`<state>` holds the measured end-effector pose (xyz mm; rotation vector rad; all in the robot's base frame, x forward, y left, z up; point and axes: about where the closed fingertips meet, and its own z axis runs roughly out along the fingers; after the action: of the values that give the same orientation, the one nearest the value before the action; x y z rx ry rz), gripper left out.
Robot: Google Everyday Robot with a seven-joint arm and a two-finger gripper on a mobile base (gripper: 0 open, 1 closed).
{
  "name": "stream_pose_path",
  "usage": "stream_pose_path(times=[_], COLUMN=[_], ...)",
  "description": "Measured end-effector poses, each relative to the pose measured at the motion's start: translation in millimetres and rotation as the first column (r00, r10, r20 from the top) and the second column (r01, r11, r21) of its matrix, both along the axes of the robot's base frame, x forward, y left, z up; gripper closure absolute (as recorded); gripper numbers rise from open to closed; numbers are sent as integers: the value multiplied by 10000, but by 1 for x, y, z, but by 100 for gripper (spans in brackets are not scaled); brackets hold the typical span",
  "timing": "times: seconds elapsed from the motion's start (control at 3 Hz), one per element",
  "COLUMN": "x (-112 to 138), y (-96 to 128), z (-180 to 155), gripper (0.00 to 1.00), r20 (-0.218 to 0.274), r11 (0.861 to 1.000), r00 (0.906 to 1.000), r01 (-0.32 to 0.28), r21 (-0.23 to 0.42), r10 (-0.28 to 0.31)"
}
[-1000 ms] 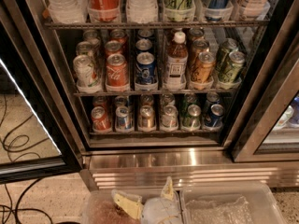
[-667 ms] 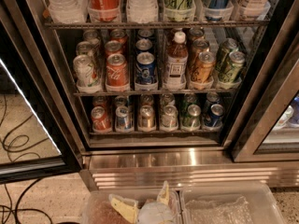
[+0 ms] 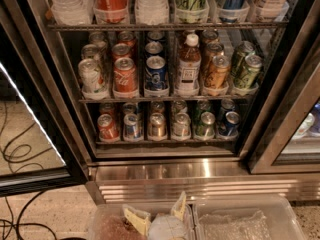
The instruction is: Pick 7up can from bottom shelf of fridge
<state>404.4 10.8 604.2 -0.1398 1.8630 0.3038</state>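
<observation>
7up can | bottom shelf, label unreadable | fingers spread, below fridge

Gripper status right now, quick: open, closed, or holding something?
Gripper: open, holding nothing, low at the bottom edge of the view, in front of the fridge base.
</observation>
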Motion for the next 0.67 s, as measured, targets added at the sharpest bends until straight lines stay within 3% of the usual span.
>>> stream_pose_path(times=[0.33, 0.67], x=[-3, -1], y=[3, 4], z=[-1, -7], gripper=[0, 0], r20=[89, 720], r11=[9997, 9988], r00=[10000, 9970], r01=[15, 235], r21=[254, 432], r10=[-17, -266])
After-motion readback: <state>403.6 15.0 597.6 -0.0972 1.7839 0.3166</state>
